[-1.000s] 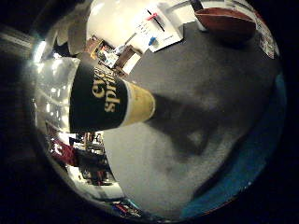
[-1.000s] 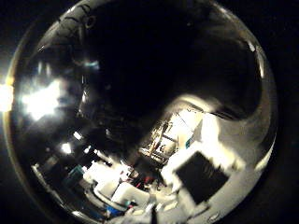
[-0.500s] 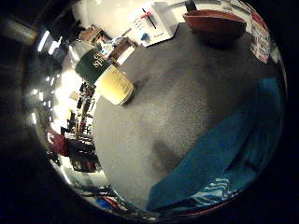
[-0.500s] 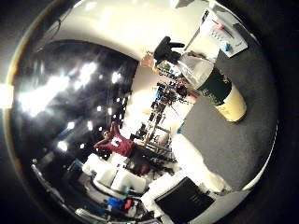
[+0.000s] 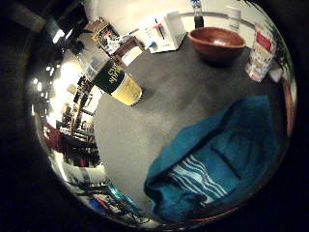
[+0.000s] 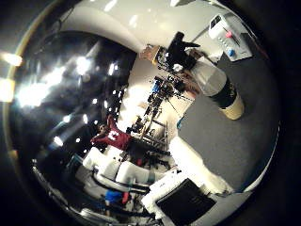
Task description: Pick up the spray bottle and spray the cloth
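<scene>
The spray bottle (image 5: 118, 82) stands upright on the grey table (image 5: 179, 101); it has a dark green label, a pale yellow base and a black spray head. It also shows in the right thumb side palm view (image 6: 221, 91). The teal cloth (image 5: 217, 159) with white stripes lies crumpled on the table, away from the bottle. My right hand (image 6: 183, 179) shows as white and black parts at the view's edge, with its fingers relaxed. It is away from the bottle and holds nothing.
A brown bowl (image 5: 216, 41) and a white printed container (image 5: 259, 56) stand at the table's far side, past the cloth. White boxes (image 5: 164, 29) stand beside them. Room clutter lies beyond the table's edge behind the bottle.
The bottle filled the little finger side view one second ago and is small now: my hand has drawn back from it. The cloth and the bowl have come into fuller view.
</scene>
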Robot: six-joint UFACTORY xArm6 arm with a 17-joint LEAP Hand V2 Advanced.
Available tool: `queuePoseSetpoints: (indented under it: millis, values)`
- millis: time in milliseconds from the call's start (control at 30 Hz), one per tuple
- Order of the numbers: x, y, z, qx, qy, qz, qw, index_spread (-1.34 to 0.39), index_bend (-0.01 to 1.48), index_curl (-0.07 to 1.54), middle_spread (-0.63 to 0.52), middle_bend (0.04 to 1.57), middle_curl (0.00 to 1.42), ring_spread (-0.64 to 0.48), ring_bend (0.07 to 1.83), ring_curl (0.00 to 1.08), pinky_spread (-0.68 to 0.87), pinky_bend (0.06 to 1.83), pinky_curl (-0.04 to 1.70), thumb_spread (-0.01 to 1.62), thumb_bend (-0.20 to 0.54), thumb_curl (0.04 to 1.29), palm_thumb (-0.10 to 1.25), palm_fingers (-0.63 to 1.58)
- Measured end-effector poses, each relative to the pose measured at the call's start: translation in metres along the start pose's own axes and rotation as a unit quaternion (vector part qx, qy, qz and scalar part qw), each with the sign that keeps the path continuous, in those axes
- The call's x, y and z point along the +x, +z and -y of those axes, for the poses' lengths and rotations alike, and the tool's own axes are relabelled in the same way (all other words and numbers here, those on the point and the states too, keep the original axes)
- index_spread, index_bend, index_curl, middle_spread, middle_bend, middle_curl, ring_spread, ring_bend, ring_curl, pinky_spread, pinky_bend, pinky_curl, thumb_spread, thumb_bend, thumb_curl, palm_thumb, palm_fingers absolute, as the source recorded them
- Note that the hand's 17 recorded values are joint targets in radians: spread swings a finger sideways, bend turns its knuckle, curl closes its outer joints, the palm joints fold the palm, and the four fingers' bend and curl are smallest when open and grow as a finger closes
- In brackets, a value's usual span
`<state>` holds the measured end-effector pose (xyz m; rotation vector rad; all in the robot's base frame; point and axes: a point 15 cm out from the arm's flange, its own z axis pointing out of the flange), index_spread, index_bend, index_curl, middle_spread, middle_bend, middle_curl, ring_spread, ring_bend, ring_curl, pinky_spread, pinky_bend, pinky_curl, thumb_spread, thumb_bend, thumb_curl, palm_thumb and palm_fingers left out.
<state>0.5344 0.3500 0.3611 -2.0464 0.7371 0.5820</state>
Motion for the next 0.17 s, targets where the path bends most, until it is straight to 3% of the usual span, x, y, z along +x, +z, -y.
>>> queuePoseSetpoints:
  millis: [167]
  values:
    - [-0.02, -0.028, 0.001, 0.001, -0.005, -0.001, 1.0, -0.33, 0.16, 0.26, 0.2, 0.17, 0.26, 0.22, 0.29, 0.27, 0.44, 0.54, 0.34, 1.06, -0.021, 0.42, 0.73, -0.02]
